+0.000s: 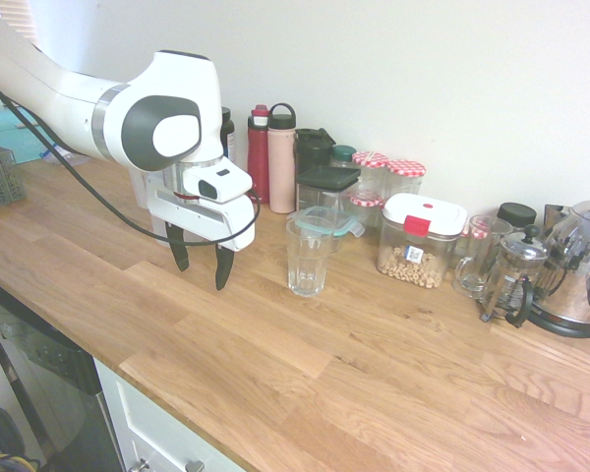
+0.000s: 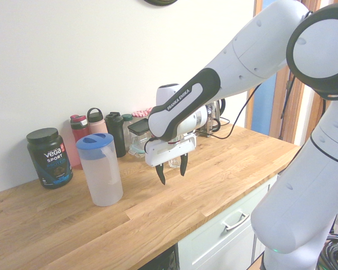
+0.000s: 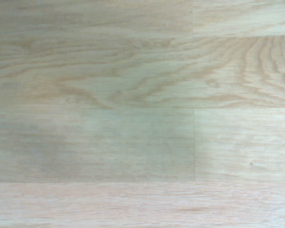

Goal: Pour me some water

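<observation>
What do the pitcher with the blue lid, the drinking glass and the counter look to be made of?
Pitcher: likely frosted plastic, with a translucent milky wall and an opaque blue lid.
Drinking glass: clear glass by the look, see-through with bright glints; clear plastic cannot be ruled out.
Counter: wood, seemingly butcher-block, with visible grain and joined staves and a smooth satin sheen.

Counts on the wooden counter (image 1: 305,374)
One clear drinking glass (image 1: 307,258), one blue-lidded water jug (image 2: 100,170), one dark protein tub (image 2: 49,157), about four red-checked-lid jars (image 1: 405,179), one French press (image 1: 511,275), one metal kettle (image 1: 578,264), one gripper (image 1: 199,264)
</observation>
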### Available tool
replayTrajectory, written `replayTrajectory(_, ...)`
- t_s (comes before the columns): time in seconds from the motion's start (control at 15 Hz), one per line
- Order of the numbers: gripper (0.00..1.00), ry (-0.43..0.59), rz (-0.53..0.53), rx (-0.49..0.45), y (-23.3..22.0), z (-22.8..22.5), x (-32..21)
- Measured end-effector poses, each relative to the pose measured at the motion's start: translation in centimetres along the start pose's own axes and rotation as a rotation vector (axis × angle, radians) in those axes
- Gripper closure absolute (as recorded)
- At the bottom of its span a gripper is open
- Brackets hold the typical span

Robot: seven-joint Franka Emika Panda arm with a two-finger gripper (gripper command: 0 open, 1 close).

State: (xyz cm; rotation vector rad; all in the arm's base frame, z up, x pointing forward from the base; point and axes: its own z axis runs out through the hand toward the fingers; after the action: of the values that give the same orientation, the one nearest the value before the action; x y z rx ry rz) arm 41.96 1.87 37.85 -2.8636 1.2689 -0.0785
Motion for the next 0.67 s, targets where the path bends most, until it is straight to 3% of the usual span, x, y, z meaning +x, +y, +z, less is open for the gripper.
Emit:
replayTrajectory(0.33, 0.00, 0.010, -0.028, 0.022, -1.1, -1.0, -1.6)
replayTrajectory(0.67, 0.00, 0.078, -0.091, 0.072, -2.8, -8.1, -10.8)
